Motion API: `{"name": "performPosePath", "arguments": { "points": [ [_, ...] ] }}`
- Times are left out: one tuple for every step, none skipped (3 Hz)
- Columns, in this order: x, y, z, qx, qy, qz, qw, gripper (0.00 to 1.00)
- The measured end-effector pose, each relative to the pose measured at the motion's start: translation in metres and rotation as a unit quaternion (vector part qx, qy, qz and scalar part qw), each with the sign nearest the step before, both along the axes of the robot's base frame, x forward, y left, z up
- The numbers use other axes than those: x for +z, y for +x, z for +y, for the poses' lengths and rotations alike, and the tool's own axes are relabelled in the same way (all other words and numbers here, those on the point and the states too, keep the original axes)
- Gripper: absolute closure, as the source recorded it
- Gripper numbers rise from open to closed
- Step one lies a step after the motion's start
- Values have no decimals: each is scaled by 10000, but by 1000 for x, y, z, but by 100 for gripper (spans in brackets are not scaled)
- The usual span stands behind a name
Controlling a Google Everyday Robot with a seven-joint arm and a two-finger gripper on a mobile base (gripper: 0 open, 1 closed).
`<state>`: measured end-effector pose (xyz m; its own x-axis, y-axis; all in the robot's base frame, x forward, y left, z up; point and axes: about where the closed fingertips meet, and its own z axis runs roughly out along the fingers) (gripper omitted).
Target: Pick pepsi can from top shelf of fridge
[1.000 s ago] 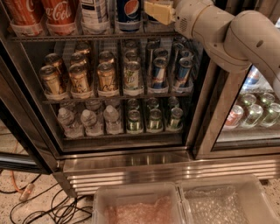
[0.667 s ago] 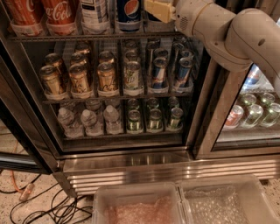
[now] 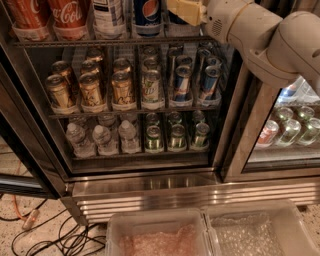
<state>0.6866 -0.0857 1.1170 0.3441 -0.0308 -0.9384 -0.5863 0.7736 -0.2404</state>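
Note:
The pepsi can (image 3: pixel 147 15) stands on the top shelf (image 3: pixel 115 42) of the open fridge (image 3: pixel 150 192), dark blue with the round globe logo, its top cut off by the frame edge. My gripper (image 3: pixel 184 11), cream-yellow, is at the top edge of the view just right of the pepsi can, close beside it at can height. The pale arm (image 3: pixel 260 35) reaches in from the upper right. Two red Coca-Cola cans (image 3: pixel 67 17) and a white-labelled can (image 3: pixel 107 17) stand left of the pepsi can.
The middle rack holds gold cans (image 3: pixel 90 90) and blue-silver energy cans (image 3: pixel 182 82). The lower rack holds water bottles (image 3: pixel 102 137) and green cans (image 3: pixel 175 135). A second glass door (image 3: pixel 290 125) is at right. Clear bins (image 3: pixel 155 235) and floor cables (image 3: pixel 50 235) lie below.

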Motion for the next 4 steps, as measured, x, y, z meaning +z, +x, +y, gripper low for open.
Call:
{"name": "performPosePath", "arguments": {
  "points": [
    [-1,-14,0,37,0,63,10000,100],
    [-10,-32,1,113,59,261,9996,100],
    [-29,-54,3,225,126,518,9983,100],
    [-57,-71,6,328,194,818,9959,100]
  ]
}}
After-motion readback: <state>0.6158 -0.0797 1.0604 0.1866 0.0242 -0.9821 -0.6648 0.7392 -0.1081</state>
